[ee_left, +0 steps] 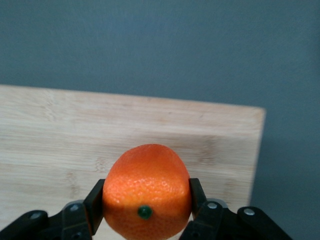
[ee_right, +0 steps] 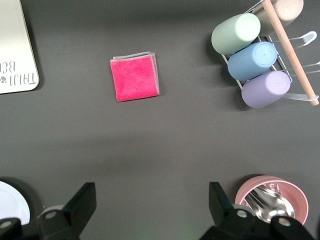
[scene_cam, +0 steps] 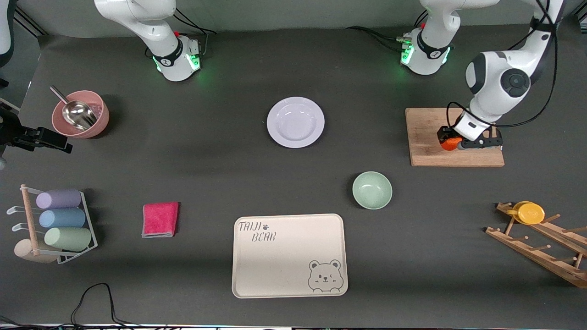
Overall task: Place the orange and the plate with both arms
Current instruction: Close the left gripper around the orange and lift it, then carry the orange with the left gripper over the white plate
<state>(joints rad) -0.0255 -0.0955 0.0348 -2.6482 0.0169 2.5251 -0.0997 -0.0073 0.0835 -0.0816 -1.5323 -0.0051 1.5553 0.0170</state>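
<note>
The cream bear-printed tray (scene_cam: 289, 255) lies nearest the front camera, at the table's middle.

Left gripper (scene_cam: 451, 142): jaws clamped on the orange (scene_cam: 448, 143), one finger (ee_left: 95, 205) pressed to each side of the fruit, green stem dimple facing the wrist camera. The orange sits low at the wooden cutting board (scene_cam: 454, 137), toward the left arm's end of the table; whether it touches the board cannot be told.

Right gripper (ee_right: 150, 202): jaws wide apart, holding nothing, high above bare table between the plate (scene_cam: 296, 122) and the pink bowl (scene_cam: 80, 114) with its metal scoop. The right arm waits.

The plate rests alone near the table's centre, well apart from the orange and farther from the front camera than the mint-green bowl (scene_cam: 372, 189).

Other items: a pink cloth (scene_cam: 160, 219) beside the tray; a cup rack (scene_cam: 55, 227) with pastel cups at the right arm's end; a wooden peg rack (scene_cam: 541, 243) carrying a yellow mug (scene_cam: 529, 212) at the left arm's end.
</note>
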